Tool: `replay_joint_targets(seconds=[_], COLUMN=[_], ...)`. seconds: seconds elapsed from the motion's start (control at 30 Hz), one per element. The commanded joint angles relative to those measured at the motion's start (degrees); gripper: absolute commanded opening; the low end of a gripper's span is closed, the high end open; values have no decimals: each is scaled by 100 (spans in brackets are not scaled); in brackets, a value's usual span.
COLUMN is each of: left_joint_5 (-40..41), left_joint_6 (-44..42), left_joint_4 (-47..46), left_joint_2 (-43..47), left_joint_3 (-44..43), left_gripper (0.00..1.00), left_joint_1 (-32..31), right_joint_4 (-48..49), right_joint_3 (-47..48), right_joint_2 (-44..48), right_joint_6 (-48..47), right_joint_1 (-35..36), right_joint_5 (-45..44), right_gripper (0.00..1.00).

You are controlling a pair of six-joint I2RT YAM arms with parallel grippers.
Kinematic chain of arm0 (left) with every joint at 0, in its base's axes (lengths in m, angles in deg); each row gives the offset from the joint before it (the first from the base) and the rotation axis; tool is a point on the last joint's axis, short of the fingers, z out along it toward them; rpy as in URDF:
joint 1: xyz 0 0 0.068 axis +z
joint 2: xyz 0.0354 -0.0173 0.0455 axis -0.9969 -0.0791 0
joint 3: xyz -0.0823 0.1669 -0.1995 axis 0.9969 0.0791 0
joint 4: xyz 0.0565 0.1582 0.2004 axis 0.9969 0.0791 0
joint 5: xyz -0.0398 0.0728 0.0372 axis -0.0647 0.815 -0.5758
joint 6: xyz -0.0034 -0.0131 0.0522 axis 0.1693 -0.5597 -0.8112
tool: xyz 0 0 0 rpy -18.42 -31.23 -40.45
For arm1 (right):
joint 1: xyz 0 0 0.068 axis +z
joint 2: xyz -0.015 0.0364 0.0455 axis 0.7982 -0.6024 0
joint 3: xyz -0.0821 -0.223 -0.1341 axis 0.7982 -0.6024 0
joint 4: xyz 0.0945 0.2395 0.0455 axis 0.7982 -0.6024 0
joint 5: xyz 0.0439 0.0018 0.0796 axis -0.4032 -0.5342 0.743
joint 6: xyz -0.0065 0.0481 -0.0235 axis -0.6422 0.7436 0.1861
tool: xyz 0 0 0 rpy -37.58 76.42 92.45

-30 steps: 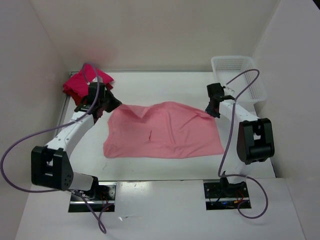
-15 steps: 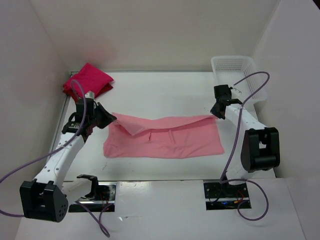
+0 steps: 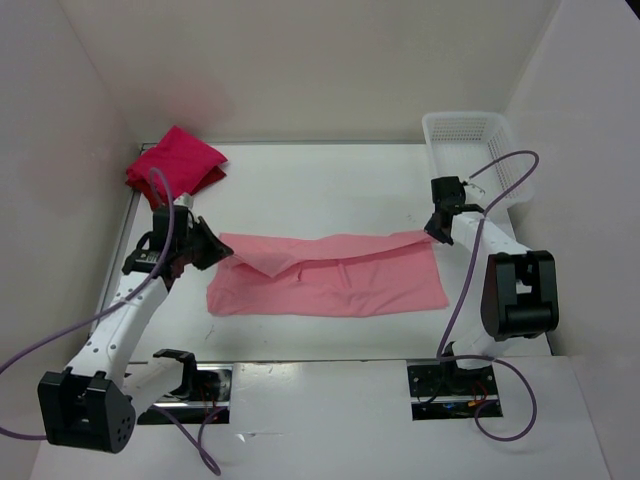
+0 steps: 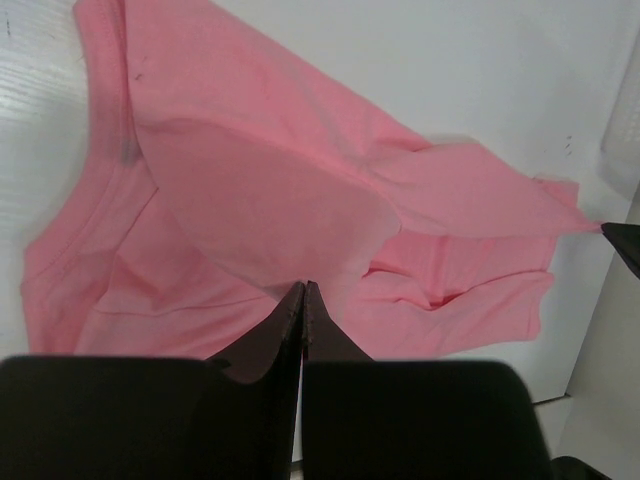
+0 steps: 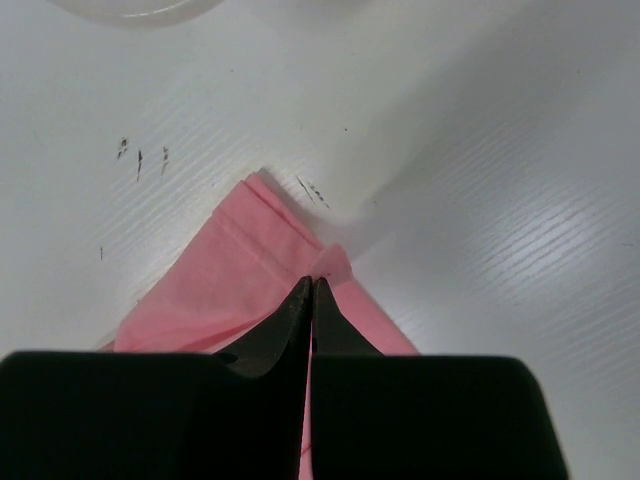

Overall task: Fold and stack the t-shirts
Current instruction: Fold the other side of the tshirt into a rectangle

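Observation:
The light salmon pink t-shirt (image 3: 330, 275) lies mid-table, its far edge held up in a loose fold. My left gripper (image 3: 213, 250) is shut on the shirt's left far corner; the left wrist view shows the cloth (image 4: 260, 200) pinched at my fingertips. My right gripper (image 3: 432, 232) is shut on the right far corner, and the right wrist view shows the pink corner (image 5: 260, 260) in its tips. A crimson and dark red pile of t-shirts (image 3: 172, 160) sits at the far left corner.
A white perforated basket (image 3: 478, 150) stands at the far right corner. White walls close in the table on the left, back and right. Purple cables loop off both arms.
Both grippers still hold the shirt's far edge; the left has carried its corner toward the near side, and the right has barely moved. The left arm swung away from the red pile.

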Motion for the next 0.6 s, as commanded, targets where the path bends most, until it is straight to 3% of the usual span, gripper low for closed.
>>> replay_joint_targets(seconds=[0.0, 0.47, 0.57], left_joint_5=[-37, -90, -90], left_joint_6=[-410, -1104, -1245], left_joint_4=[342, 1239, 1449], left_joint_2=[177, 54, 54], left_joint_3=[-100, -504, -609], left_gripper=[0, 1, 4], left_joint_1=[9, 9, 9], right_joint_4=[-143, -460, -591], right_joint_3=[-50, -182, -182], right_joint_2=[300, 2, 141], right_joint_6=[214, 496, 496], right_joint_1=[-24, -24, -24], right_joint_5=[-184, -131, -78], right_gripper=[0, 0, 12])
